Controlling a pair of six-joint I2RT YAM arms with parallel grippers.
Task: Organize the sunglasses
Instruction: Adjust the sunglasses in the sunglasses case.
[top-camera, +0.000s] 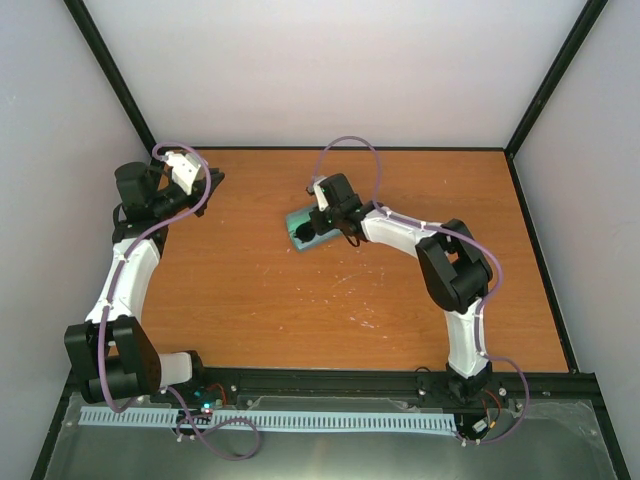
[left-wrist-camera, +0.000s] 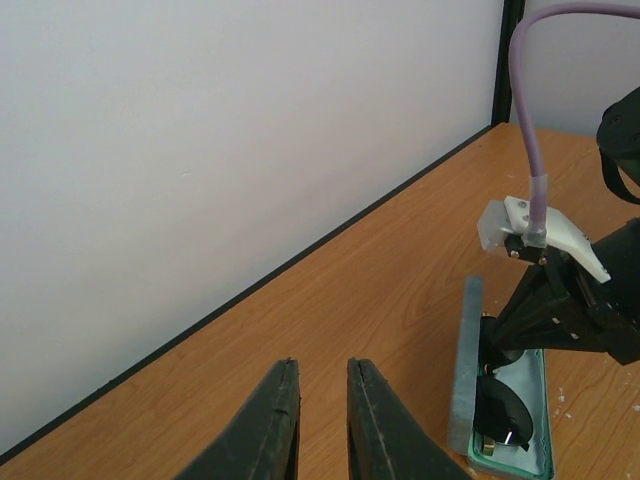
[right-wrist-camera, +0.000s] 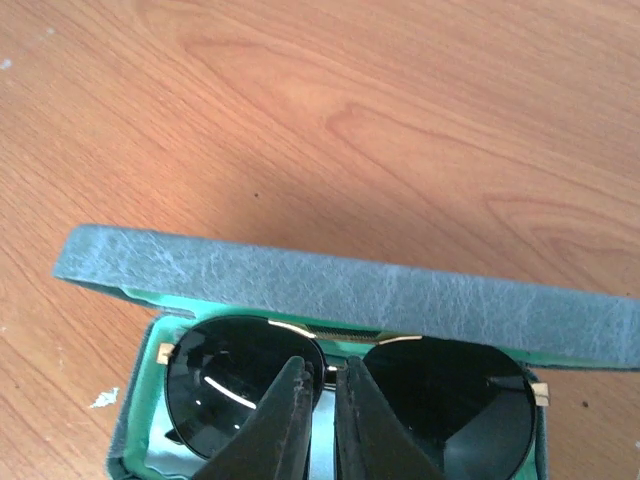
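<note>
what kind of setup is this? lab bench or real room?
Looks like a lab test cell, not a lived-in room: a bare wooden table boxed in by plain white walls with black frame posts, and only an open sunglasses case with the sunglasses in it.

The left arm (top-camera: 125, 280) rises along the frame's left side, its gripper (left-wrist-camera: 322, 420) at upper left, fingers nearly together with a thin gap. The right arm (top-camera: 450, 280) bends toward centre; its gripper (right-wrist-camera: 318, 415) points down, fingers nearly closed.
</note>
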